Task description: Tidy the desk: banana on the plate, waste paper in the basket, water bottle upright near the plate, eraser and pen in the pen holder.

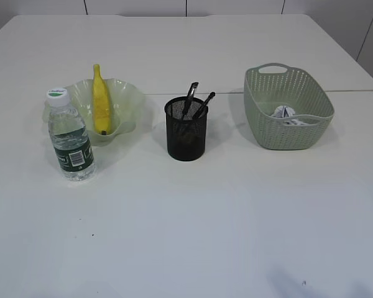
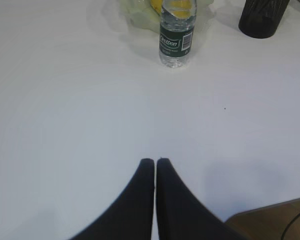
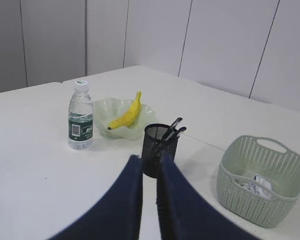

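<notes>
A yellow banana (image 1: 100,102) lies in the pale green wavy plate (image 1: 127,99). The water bottle (image 1: 70,139) stands upright just in front of the plate's left side. Two dark pens (image 1: 193,99) stick out of the black mesh pen holder (image 1: 186,133); no eraser shows. Crumpled white paper (image 1: 286,115) lies in the green basket (image 1: 289,133). Neither gripper shows in the exterior view. My left gripper (image 2: 155,161) is shut and empty over bare table, well short of the bottle (image 2: 176,35). My right gripper (image 3: 150,157) is shut and empty, held high and back from the pen holder (image 3: 157,140).
The white table's near edge and a brown floor show at the lower right of the left wrist view (image 2: 285,215). A seam between two tabletops (image 1: 230,93) runs behind the pen holder. White wall panels stand beyond the table.
</notes>
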